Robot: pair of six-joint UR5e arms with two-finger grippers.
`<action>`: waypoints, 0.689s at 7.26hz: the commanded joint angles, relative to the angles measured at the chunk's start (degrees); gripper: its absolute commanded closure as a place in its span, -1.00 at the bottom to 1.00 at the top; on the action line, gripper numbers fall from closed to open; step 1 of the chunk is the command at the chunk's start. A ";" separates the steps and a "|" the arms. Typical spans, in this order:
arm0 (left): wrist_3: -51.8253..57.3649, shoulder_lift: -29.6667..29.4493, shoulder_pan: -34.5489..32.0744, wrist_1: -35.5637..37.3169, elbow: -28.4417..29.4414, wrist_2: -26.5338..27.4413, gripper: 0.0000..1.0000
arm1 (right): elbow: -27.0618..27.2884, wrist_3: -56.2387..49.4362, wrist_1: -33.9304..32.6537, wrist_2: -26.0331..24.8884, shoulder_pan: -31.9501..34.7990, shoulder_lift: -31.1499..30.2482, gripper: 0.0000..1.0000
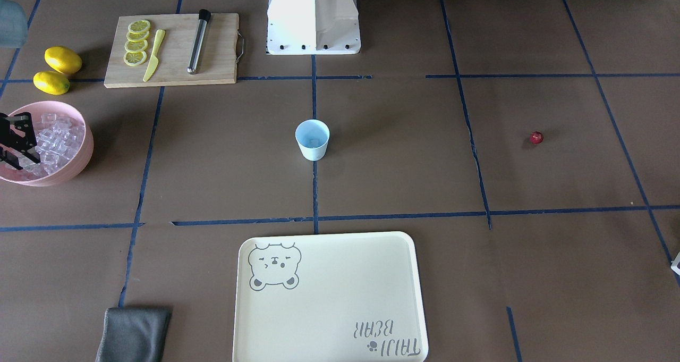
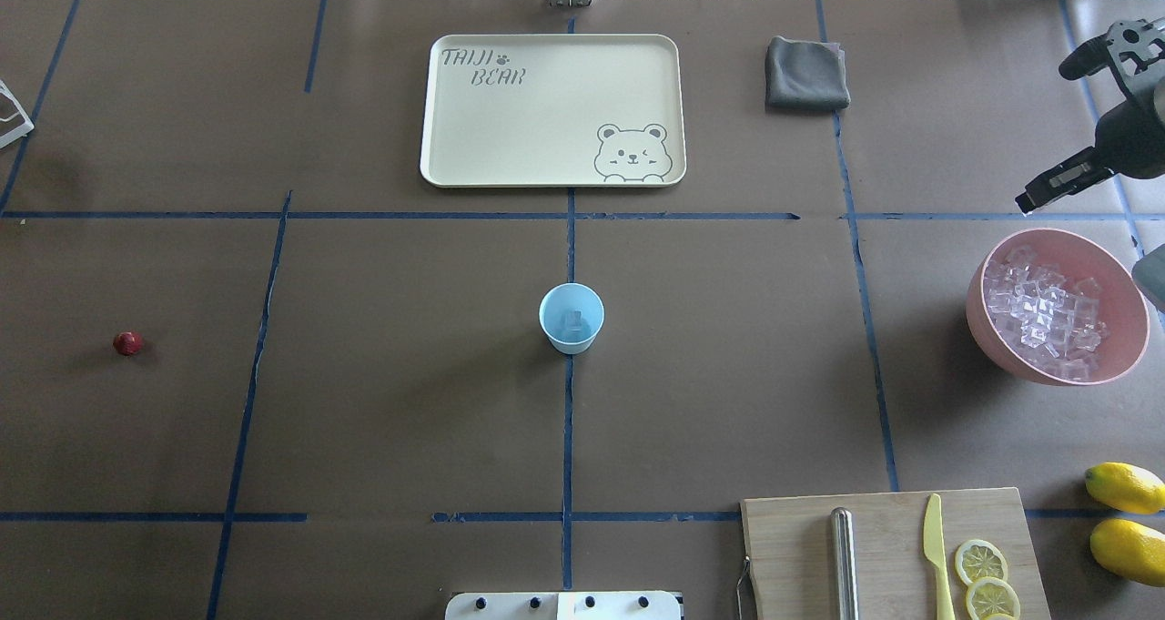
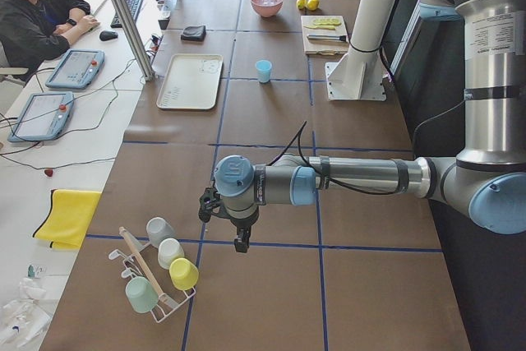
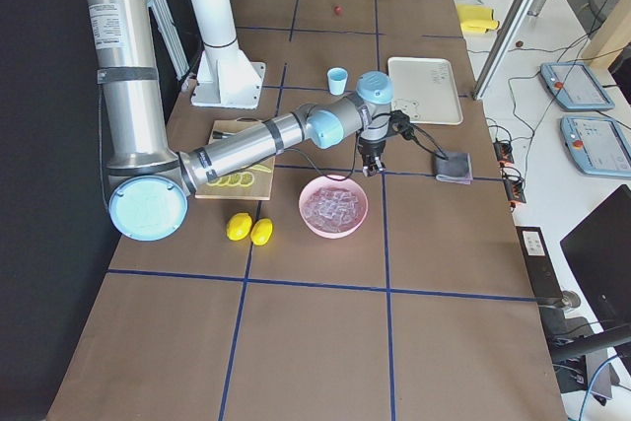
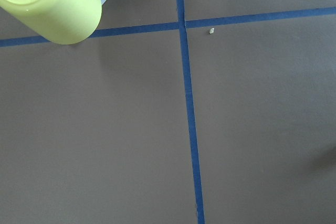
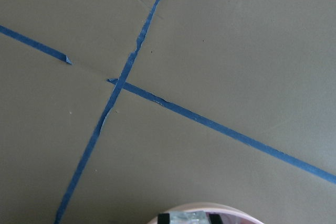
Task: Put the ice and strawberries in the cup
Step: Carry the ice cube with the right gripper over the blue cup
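Observation:
The light blue cup (image 2: pixel 571 318) stands upright at the table's middle with one ice cube (image 2: pixel 572 320) inside. The pink bowl (image 2: pixel 978 310), at the robot's right, is full of ice (image 2: pixel 1042 310). My right gripper (image 2: pixel 1033 197) hovers over the bowl's far rim. In the right wrist view it (image 6: pixel 189 217) is shut on a clear ice cube (image 6: pixel 189 216). The strawberry (image 2: pixel 127 343) lies alone far to the robot's left. My left gripper (image 3: pixel 238 240) hangs over the table's left end; I cannot tell whether it is open or shut.
A cutting board (image 2: pixel 892 547) with lemon slices, a yellow knife (image 2: pixel 936 547) and a metal rod is at the near right, with two lemons (image 2: pixel 1124 488) beside it. A cream tray (image 2: pixel 546 110) and a grey cloth (image 2: pixel 805 74) lie at the far side. A cup rack (image 3: pixel 160 273) stands by the left gripper.

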 commanded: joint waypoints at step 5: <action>0.00 -0.03 0.00 0.00 0.23 -1.39 -1.00 | -0.50 40.31 -4.29 -14.37 -24.06 23.26 1.00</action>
